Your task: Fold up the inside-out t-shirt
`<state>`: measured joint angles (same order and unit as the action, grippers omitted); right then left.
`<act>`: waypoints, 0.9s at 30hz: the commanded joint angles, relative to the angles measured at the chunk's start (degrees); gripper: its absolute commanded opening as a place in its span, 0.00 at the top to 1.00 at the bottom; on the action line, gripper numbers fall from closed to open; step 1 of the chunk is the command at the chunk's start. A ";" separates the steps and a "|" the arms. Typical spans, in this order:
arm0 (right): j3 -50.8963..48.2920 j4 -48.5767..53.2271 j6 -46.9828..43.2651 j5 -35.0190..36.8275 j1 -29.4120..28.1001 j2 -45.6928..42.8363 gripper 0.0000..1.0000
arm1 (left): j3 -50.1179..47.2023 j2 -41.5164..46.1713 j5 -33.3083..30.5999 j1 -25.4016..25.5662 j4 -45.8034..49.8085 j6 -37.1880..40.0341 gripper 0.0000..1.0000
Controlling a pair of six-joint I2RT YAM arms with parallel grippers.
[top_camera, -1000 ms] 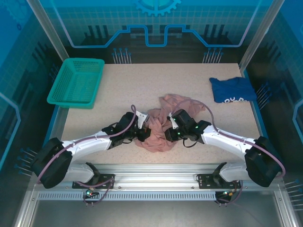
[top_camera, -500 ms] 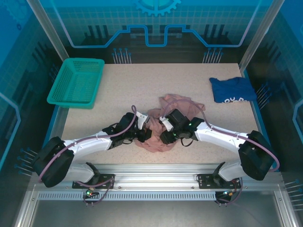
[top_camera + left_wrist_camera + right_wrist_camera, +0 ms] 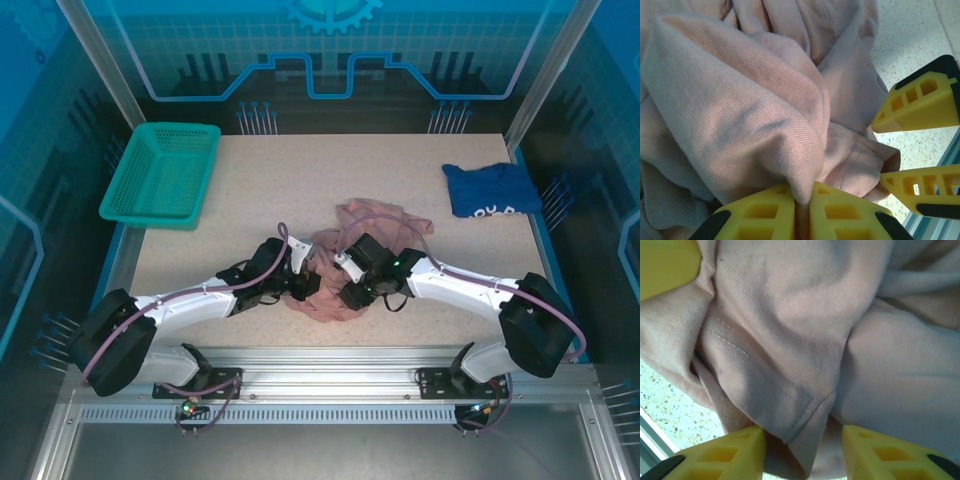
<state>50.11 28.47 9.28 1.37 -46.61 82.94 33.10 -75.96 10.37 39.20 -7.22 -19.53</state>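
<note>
The inside-out t-shirt (image 3: 372,218), dusty pink, lies crumpled at the table's near middle. My left gripper (image 3: 307,285) sits at its left edge. In the left wrist view it (image 3: 803,205) is shut on a raised fold of the pink cloth (image 3: 740,100). My right gripper (image 3: 349,295) is over the shirt's near edge, close to the left one. It (image 3: 802,452) stands open in the right wrist view. A stitched hem corner of the shirt (image 3: 805,405) hangs between its fingers (image 3: 735,452), unpinched. The right gripper's yellow fingertips (image 3: 920,100) also show in the left wrist view.
A green basket (image 3: 160,175) stands at the back left of the speckled table (image 3: 280,170). A dark blue shirt (image 3: 490,188) lies at the back right. The table's near edge and metal rail (image 3: 330,355) run just below the grippers.
The right gripper has turned and come down a little over the shirt, and its jaws have widened. The left gripper has kept its pinch and place.
</note>
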 commanded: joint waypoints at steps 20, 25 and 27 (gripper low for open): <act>5.10 1.93 -0.13 2.56 -0.55 -2.50 1.00 | -1.63 4.21 -1.25 -0.46 1.08 -0.06 0.87; 4.75 1.94 4.30 -0.94 1.56 -7.16 1.00 | -2.63 8.06 2.07 -0.44 1.07 -1.29 0.84; 4.68 1.84 6.08 -1.92 2.47 -8.90 1.00 | -3.59 10.07 3.13 -0.45 0.81 -1.87 0.82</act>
<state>53.76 29.15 11.53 2.00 -45.52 76.40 31.11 -68.90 10.72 39.20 -6.35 -20.03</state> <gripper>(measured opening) 0.047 0.175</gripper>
